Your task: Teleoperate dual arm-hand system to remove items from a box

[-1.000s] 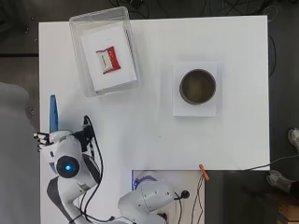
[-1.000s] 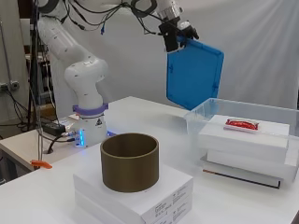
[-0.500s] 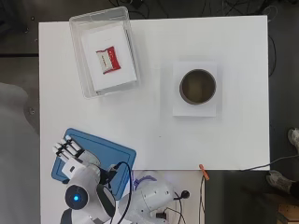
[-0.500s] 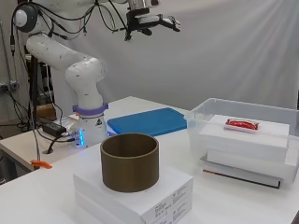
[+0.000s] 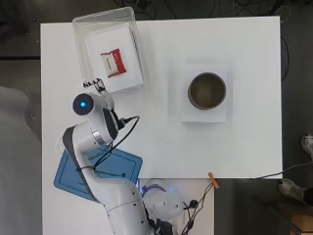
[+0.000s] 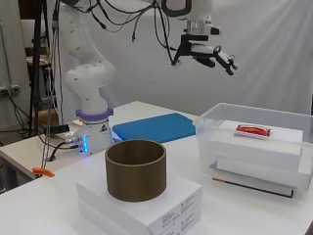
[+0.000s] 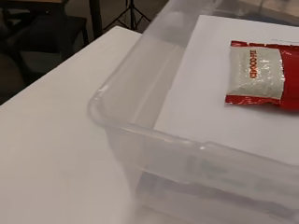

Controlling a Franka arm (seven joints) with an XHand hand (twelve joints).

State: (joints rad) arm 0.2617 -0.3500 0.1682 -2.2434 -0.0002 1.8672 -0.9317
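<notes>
One red packet (image 5: pixel 113 62) in clear box (image 5: pixel 79 46), brown cylinder (image 5: pixel 207 91) empty, robot hand (image 6: pixel 211 55) released.

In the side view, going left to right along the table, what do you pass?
Arm's base → blue lid lying flat → brown cylinder on a white box → clear bin with the red packet on white boxes inside.

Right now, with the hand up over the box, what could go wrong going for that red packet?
The hand hangs near the clear box's near wall, not over the red packet, so a straight descent might hit the rim. The packet lies flat on a white carton, so fingers may slide over it without catching it.
</notes>
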